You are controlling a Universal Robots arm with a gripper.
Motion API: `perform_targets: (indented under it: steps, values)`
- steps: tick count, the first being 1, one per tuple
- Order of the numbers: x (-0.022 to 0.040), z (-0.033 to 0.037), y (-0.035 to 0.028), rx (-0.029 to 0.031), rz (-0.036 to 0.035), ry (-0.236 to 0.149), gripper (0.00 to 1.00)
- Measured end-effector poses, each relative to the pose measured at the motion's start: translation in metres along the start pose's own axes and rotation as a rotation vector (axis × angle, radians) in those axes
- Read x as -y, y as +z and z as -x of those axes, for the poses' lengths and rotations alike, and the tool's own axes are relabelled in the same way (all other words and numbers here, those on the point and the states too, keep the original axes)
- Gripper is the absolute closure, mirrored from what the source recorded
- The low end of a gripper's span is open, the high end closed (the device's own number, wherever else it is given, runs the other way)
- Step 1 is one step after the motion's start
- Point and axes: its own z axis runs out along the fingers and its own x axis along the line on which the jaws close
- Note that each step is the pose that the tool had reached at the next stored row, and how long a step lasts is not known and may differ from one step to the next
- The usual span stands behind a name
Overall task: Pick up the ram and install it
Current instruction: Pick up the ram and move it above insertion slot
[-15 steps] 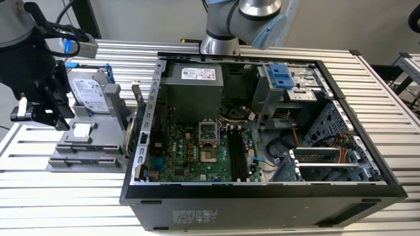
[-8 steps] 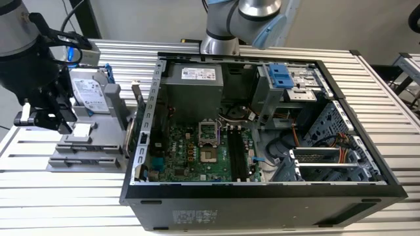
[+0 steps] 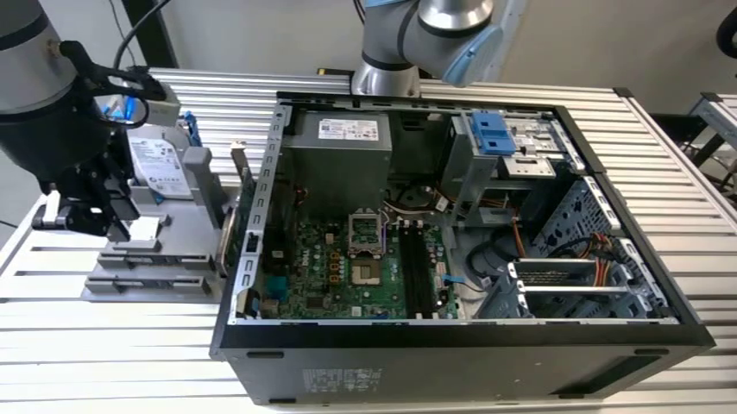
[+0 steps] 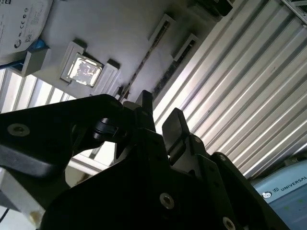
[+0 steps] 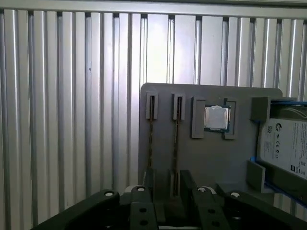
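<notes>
The long, thin ram stick (image 5: 176,139), seen edge-on, stands upright in a slot of the grey plastic holder (image 5: 211,163), likely so that its flat sides stay free for gripping. The black gripper (image 5: 168,178) hangs over its near end with fingers spread to either side, pinching nothing. A second such stick (image 5: 150,139) stands beside it. The holder rests on the ribbed aluminium table (image 5: 72,120).

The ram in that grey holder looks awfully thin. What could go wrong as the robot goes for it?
1. The open gripper hangs over the ram, which is seen edge-on. A slightly off grip could tilt or jam it in the grey holder.
2. A second stick stands right beside it and might get knocked.
3. The black motherboard slots lie deep inside the case near cables, so bumps seem possible there.
</notes>
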Motion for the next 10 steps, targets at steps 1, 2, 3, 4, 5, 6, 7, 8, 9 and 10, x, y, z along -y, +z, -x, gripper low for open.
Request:
perform_targets:
  steps: [1,2,3,4,5,6,7,8,9,10]
  values:
    - [0.0000,0.0000,0.0014,0.0000,0.0000,0.000,0.00]
    - [0.0000,-0.0001,0.0031,0.0000,-0.0001,0.001,0.00]
    - [0.0000,-0.0001,0.0044,0.0000,0.0000,0.001,0.00]
    - [0.0000,-0.0002,0.0060,0.0000,-0.0001,0.002,0.00]
    - [-0.0001,-0.0002,0.0074,0.0000,-0.0001,0.002,0.00]
    - [-0.0002,-0.0003,0.0087,0.0000,-0.0001,0.002,0.00]
    - [-0.0005,-0.0003,0.0100,-0.0001,0.0000,0.003,0.00]
    - [-0.0006,-0.0003,0.0113,0.0001,-0.0001,0.003,0.00]
    - [-0.0008,-0.0004,0.0125,0.0000,-0.0001,0.004,0.00]
    - [-0.0009,-0.0004,0.0137,-0.0001,0.0000,0.004,0.00]
